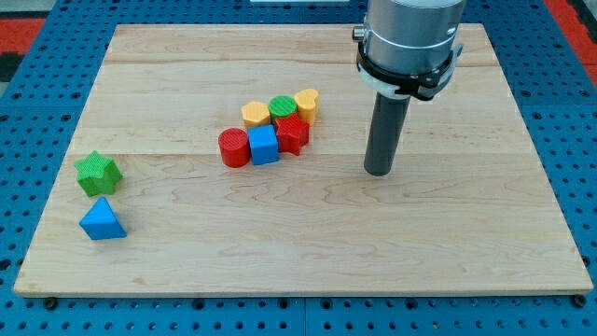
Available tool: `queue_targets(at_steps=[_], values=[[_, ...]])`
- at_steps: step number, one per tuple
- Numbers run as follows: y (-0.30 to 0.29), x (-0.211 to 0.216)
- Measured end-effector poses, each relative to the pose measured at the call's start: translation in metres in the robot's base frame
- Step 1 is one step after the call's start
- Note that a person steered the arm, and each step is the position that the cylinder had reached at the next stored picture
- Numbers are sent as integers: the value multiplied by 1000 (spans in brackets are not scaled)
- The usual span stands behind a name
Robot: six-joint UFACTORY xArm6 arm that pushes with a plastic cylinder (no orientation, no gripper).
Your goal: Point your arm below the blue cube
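The blue cube [264,146] sits in a cluster near the board's middle. A red cylinder [233,147] touches its left side and a red star-shaped block [293,133] its right. Behind them lie a yellow hexagon-like block [255,114], a green cylinder [283,106] and a yellow heart-shaped block [306,103]. My tip [377,172] rests on the board to the right of the cluster, well apart from the blue cube and slightly lower in the view.
A green star-shaped block [98,174] and a blue triangular block [102,220] lie near the wooden board's [298,252] left edge. The arm's grey body [410,37] rises at the view's top right.
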State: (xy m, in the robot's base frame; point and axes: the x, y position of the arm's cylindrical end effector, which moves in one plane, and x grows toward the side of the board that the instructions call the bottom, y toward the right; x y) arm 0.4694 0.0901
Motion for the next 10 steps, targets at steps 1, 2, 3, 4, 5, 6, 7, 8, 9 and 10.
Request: queue_targets(at_steps=[1, 2, 3, 4, 5, 6, 7, 8, 9, 10], values=[[0, 0], [-1, 0], [-1, 0], [-1, 0], [-1, 0], [-24, 10], [-95, 21], [-113, 21], [-114, 21], [-118, 21]])
